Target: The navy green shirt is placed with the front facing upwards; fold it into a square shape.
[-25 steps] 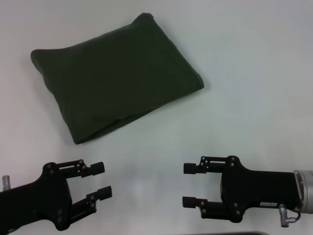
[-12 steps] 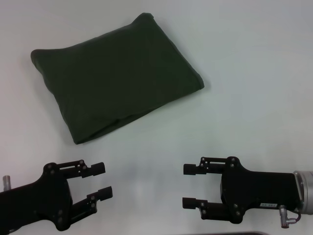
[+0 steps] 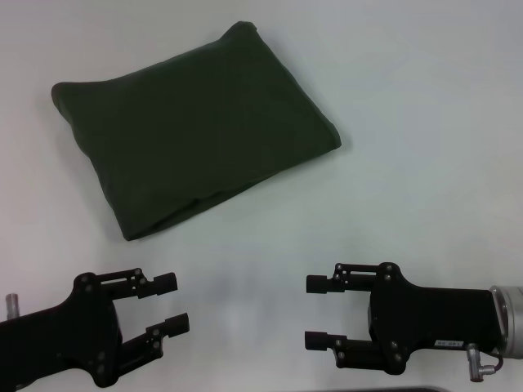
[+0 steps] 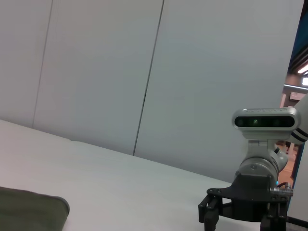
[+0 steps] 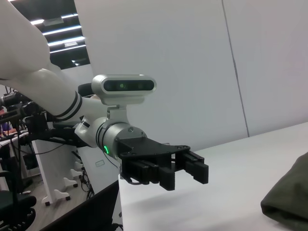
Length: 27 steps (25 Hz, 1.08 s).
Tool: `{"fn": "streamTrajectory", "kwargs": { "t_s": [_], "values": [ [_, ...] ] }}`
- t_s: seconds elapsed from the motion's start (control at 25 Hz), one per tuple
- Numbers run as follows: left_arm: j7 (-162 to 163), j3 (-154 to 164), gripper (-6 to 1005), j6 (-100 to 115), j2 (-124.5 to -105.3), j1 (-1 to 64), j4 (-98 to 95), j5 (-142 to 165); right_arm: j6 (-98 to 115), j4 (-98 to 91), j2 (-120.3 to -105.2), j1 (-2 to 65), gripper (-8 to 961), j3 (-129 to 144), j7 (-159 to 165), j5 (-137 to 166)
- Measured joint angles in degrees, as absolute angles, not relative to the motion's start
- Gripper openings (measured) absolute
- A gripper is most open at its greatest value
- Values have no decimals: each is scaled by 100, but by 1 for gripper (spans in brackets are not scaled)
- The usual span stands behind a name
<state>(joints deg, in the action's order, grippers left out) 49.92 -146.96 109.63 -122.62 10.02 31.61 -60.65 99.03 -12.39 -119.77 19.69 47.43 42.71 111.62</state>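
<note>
Toward the upper left of the head view, the navy green shirt (image 3: 192, 126) lies folded into a soft, puffy rectangle on the smooth white surface (image 3: 425, 122). Along the bottom edge, the left claw (image 3: 170, 304) and right claw (image 3: 317, 311) hover released, well apart from the cloth.

A robotics lab or test hall is indicated. A plain white table (image 3: 425, 122) is backed by pale partition panels (image 4: 96, 72). Behind the camera-topped robot arm (image 5: 57, 103), white equipment stands (image 5: 60, 183) are seen under strip ceiling lights (image 5: 60, 31), with dark machinery (image 5: 19, 120) beside them.
</note>
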Motion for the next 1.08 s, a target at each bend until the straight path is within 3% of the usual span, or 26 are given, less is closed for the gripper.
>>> {"fn": "streamTrajectory", "kwargs": {
  "t_s": [1.08],
  "values": [
    [4992,-14677,457,10969,-12259,1011,3170,-6064,9869,-1174,-11978,1969,658,4755,4271,11162]
  ]
}}
